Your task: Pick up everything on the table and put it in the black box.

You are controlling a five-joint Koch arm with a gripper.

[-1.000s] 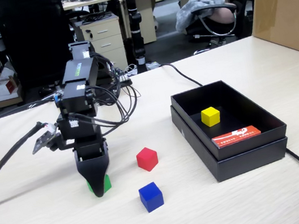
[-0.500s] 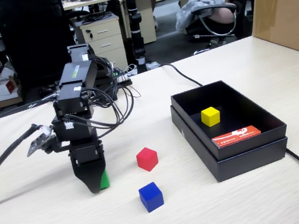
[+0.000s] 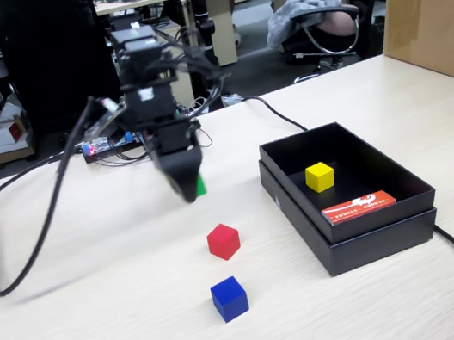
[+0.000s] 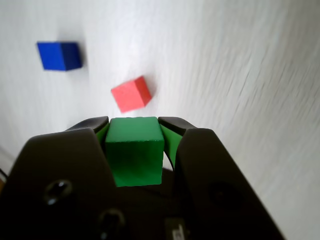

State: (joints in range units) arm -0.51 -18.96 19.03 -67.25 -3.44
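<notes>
beige table (image 3: pixel 106 330), end effector (image 4: pixel 134 122) hiding most of gripped green cube (image 4: pixel 135 156)

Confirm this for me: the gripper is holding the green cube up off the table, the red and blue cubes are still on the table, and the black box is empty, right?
Not quite. The black box is not empty: the fixed view shows the yellow cube and an orange-red card inside it. The rest holds: the gripper has the green cube lifted, with the red cube and blue cube on the table.
</notes>
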